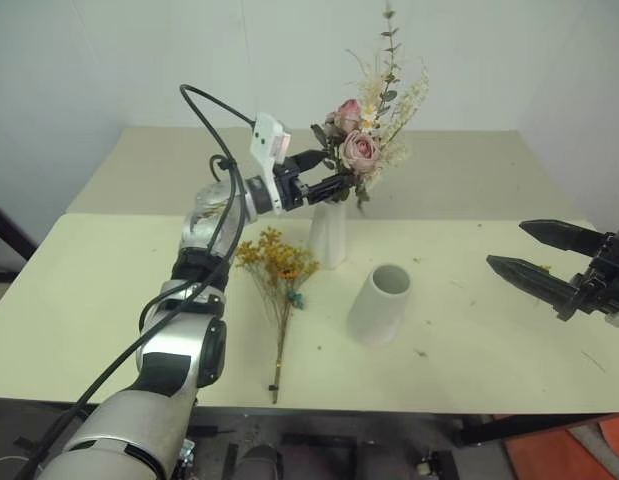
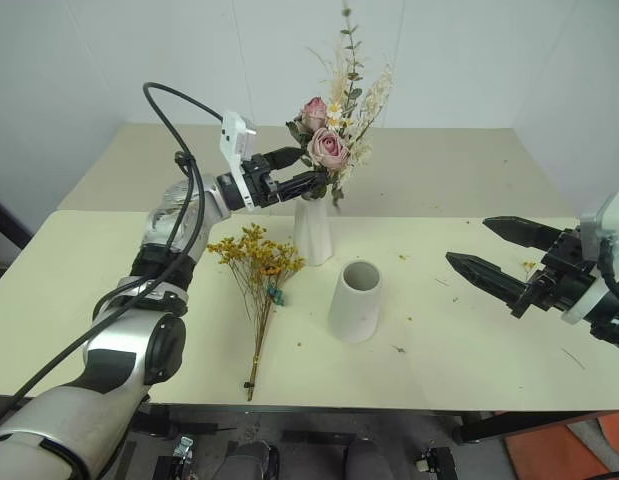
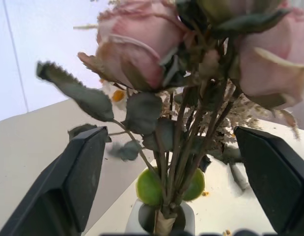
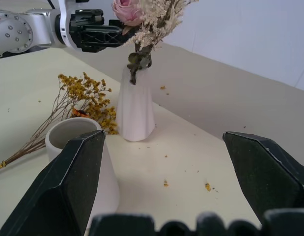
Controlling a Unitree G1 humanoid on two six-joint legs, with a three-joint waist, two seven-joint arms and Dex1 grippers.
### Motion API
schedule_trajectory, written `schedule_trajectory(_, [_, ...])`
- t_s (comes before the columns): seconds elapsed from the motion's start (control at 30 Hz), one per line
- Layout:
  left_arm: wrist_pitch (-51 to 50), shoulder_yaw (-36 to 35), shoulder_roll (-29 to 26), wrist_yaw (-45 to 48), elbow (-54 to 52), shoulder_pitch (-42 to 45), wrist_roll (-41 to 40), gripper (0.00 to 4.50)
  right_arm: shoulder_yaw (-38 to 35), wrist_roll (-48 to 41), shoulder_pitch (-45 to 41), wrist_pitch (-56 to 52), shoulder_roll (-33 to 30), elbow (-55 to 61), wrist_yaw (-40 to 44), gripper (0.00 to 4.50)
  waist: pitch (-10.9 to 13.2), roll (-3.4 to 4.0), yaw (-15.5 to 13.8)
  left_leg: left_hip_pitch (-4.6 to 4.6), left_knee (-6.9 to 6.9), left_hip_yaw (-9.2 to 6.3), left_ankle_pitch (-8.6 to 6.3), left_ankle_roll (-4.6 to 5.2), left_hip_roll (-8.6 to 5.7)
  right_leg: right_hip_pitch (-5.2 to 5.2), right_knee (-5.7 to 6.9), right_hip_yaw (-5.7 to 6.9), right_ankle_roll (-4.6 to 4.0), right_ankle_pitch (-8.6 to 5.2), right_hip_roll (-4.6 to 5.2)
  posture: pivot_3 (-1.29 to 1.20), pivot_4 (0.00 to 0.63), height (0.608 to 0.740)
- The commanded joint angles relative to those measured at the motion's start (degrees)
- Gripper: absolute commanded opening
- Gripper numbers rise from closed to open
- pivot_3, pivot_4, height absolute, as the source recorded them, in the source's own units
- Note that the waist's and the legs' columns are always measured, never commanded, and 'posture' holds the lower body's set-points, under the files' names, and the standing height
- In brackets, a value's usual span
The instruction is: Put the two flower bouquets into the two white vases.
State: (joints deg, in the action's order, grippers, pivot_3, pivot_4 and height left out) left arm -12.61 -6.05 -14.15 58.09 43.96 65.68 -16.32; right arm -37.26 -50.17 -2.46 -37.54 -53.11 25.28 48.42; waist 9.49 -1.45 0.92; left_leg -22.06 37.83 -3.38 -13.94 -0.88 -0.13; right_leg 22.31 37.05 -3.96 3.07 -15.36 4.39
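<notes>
The pink rose bouquet (image 1: 361, 140) stands upright with its stems in the tall slim white vase (image 1: 328, 232) at the middle of the table. My left gripper (image 1: 334, 172) is open, its fingers (image 3: 78, 172) spread on either side of the stems just above the vase mouth and apart from them. The yellow bouquet (image 1: 277, 265) lies flat on the table left of the tall vase, stems pointing to the front edge. The shorter, wider white vase (image 1: 379, 303) stands empty in front and to the right. My right gripper (image 1: 506, 244) hovers open at the far right, holding nothing.
The cream table (image 1: 89, 300) has small flower crumbs scattered to the right of the vases. A second table top (image 1: 159, 165) adjoins behind it, against a white wall. An orange object (image 1: 579, 455) sits below the front right corner.
</notes>
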Motion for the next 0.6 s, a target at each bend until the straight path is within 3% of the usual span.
schedule_trajectory(0.03, [-4.5, -0.2, -2.9, 1.6, -8.8, -2.1, -2.5, 4.47, -1.4, -0.2, -0.8, 1.4, -0.1, 0.7, 0.0, 4.50, 0.0, 0.01, 0.0, 0.01, 0.00, 0.00, 0.00, 0.00, 0.00, -0.01, 0.00, 0.00, 0.00, 0.00, 0.00, 0.00, 0.150, 0.740])
schedule_trajectory(0.47, [-39.9, 0.4, -28.6, 6.9, -40.7, -14.8, -13.2, 4.47, 0.6, 0.8, -1.1, 2.4, -3.1, -2.0, 8.2, 4.50, 0.0, 0.05, 0.4, 0.10, 0.00, -0.01, 0.00, 0.00, 0.07, -0.04, 0.02, 0.00, 0.00, 0.00, -0.02, 0.00, 0.150, 0.740])
schedule_trajectory(0.6, [-51.9, 3.7, -36.4, 6.1, -48.8, -16.4, -15.4, 4.47, 2.9, 2.0, -3.4, 4.3, -4.0, -4.5, 12.2, 4.50, 0.0, 0.05, 0.2, 0.10, 0.00, -0.02, 0.00, 0.00, 0.08, -0.06, 0.00, 0.01, 0.00, -0.01, -0.03, 0.00, 0.150, 0.740])
